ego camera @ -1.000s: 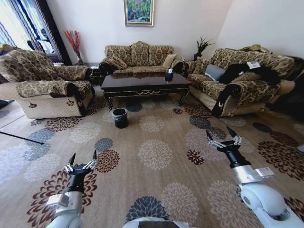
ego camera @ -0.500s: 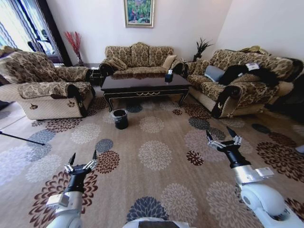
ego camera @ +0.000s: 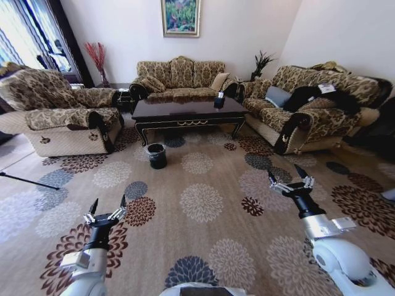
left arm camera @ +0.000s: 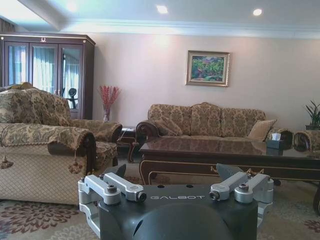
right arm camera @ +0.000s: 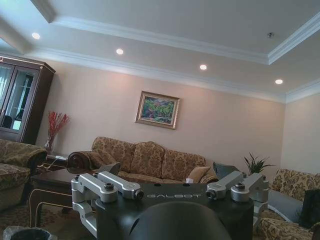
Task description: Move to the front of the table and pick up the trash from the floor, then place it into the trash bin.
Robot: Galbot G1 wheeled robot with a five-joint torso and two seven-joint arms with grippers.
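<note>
The dark glossy table [ego camera: 188, 111] stands at the far end of the flowered carpet floor [ego camera: 203, 200], in front of the middle sofa. The small black trash bin [ego camera: 156, 155] sits on the carpet just before the table's left front leg. I cannot make out any trash on the floor from here. My left gripper [ego camera: 108, 201] hovers open over the near left carpet. My right gripper [ego camera: 285, 172] hovers open at the near right. Both are empty and far from the bin. The left wrist view shows the table [left arm camera: 225, 150]. The right wrist view catches the trash bin's rim [right arm camera: 25, 233].
A patterned armchair [ego camera: 58, 117] flanks the table on the left. A sofa [ego camera: 308, 108] with dark clothes on it stands on the right, and another sofa [ego camera: 179, 74] behind. A tissue box [ego camera: 220, 97] sits on the table. A thin dark rod [ego camera: 24, 179] lies at far left.
The whole head view has shifted slightly, so the camera has moved a little. Both arms hold the same pose and both grippers stay open.
</note>
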